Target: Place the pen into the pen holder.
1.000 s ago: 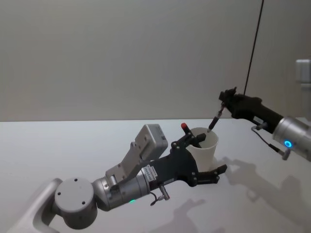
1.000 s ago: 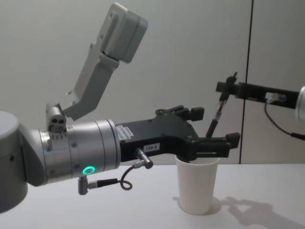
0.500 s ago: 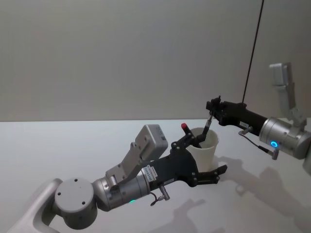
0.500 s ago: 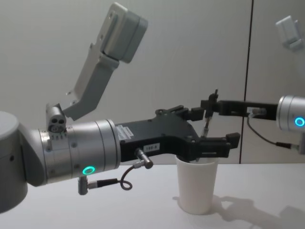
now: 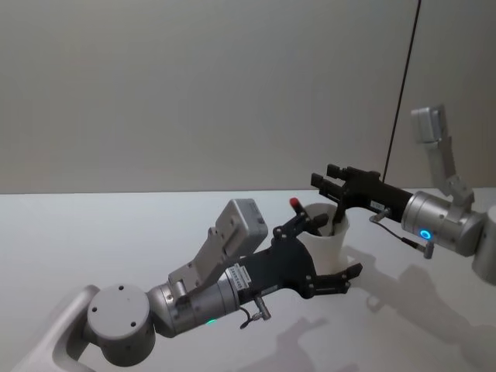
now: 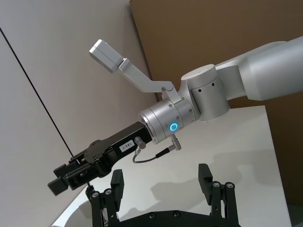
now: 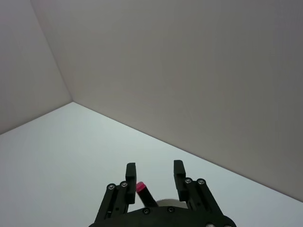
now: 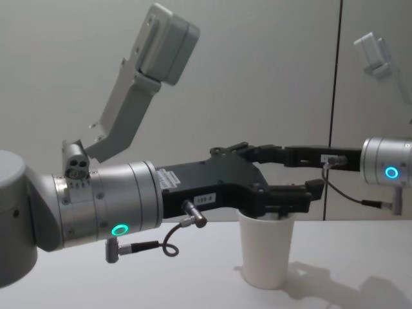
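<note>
Standing upright, plain white tapered pen holder (image 5: pixel 325 236), pen (image 5: pixel 338 218) seemingly inside

Plain white table (image 5: pixel 93 232), white pen holder (image 5: pixel 329 240) standing upright on it

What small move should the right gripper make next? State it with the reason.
Probably raise the right gripper clear: it hovers open over the pen holder, the pen leans inside, and the open left gripper brackets the holder.
</note>
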